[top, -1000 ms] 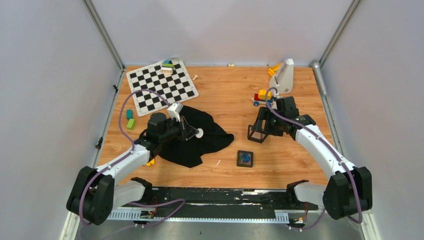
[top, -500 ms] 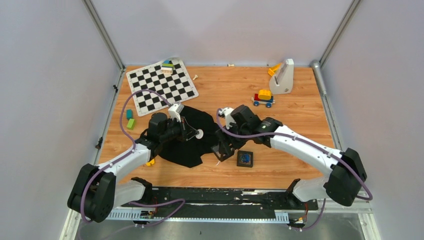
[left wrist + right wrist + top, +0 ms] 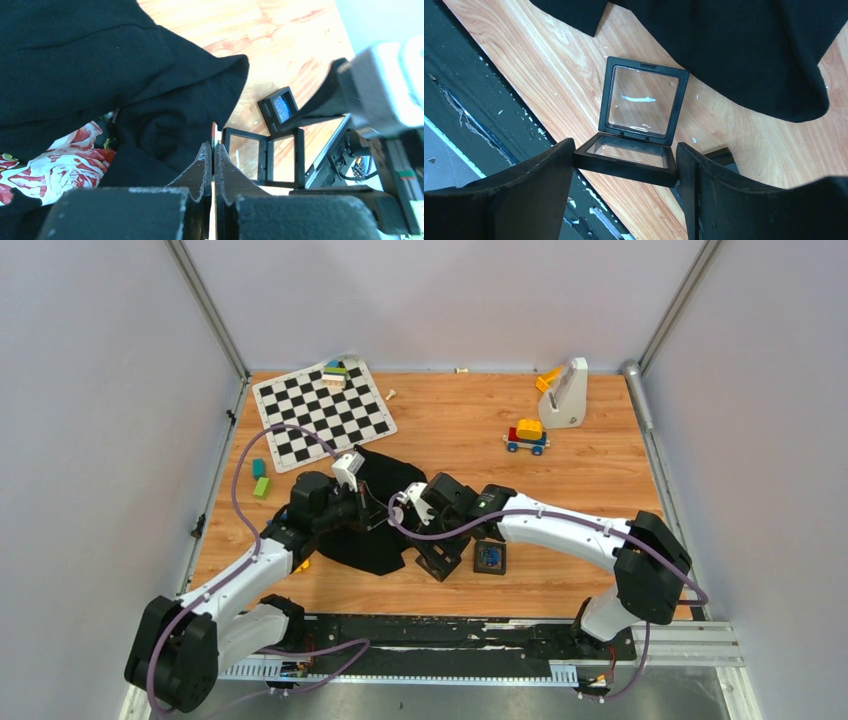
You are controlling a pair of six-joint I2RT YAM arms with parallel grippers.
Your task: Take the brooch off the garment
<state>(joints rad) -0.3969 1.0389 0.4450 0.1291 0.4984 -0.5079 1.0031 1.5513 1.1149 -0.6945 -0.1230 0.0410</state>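
A small blue thing lies inside a closed black square case on the wood, right of the black garment (image 3: 368, 545). In the left wrist view this case (image 3: 283, 105) shows beyond the garment (image 3: 100, 65), whose floral print is exposed. My left gripper (image 3: 388, 510) hovers over the garment, shut, with the brooch, a thin red-and-white disc, edge-on at its tips (image 3: 213, 146). My right gripper (image 3: 626, 167) is shut on the base of an open, see-through black frame case (image 3: 640, 105). This frame case (image 3: 437, 558) hangs just off the garment's near edge.
A checkered mat (image 3: 323, 415) with stacked blocks lies at the back left. Green blocks (image 3: 260, 480) sit by the left edge. A toy car (image 3: 527, 435) and a white stand (image 3: 565, 392) are at the back right. A black rail (image 3: 450, 632) runs along the front edge.
My right arm has swung from the right-centre across to the garment's near edge, carrying the open frame case beside the left gripper. The left gripper has barely shifted.
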